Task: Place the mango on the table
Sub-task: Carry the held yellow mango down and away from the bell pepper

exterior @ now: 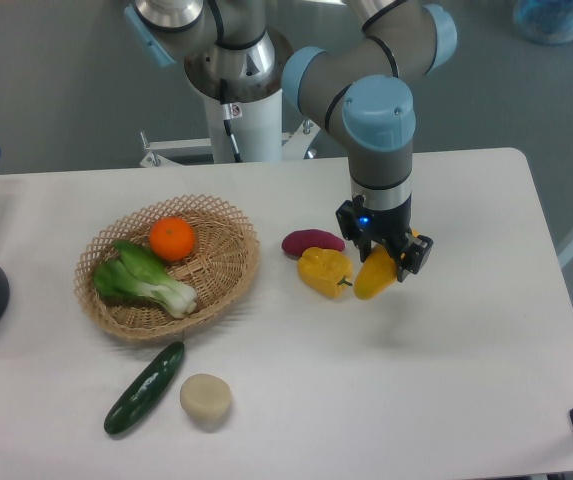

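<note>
Mango (374, 275) sits clamped between tool (386, 256) fingers, just beside the yellow pepper (324, 270).

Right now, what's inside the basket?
The basket holds an orange and a leafy bok choy, side by side. Whatever lies under them is covered.
</note>
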### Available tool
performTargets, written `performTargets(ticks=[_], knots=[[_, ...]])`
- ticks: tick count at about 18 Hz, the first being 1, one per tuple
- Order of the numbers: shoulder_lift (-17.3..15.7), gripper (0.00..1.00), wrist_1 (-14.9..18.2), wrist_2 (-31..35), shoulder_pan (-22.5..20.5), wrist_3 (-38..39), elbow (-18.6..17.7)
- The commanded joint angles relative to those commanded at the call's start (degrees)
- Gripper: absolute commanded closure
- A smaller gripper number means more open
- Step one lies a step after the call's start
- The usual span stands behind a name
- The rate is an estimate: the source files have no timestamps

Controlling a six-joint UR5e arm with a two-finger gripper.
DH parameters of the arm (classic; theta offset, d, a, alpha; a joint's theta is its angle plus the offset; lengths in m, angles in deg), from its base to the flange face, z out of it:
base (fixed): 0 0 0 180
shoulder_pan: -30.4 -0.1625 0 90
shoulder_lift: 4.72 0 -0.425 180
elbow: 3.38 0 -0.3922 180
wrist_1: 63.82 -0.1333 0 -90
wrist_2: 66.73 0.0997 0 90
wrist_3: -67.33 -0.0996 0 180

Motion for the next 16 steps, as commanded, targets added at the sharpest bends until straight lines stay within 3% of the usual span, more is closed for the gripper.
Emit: performTargets(ticks=[13,16], knots=[[5.88,0.33,-0.88,1.67,3.16,5.18,2.55],[7.55,0.33,-4.03,1.84,5.35,8.43,2.11]])
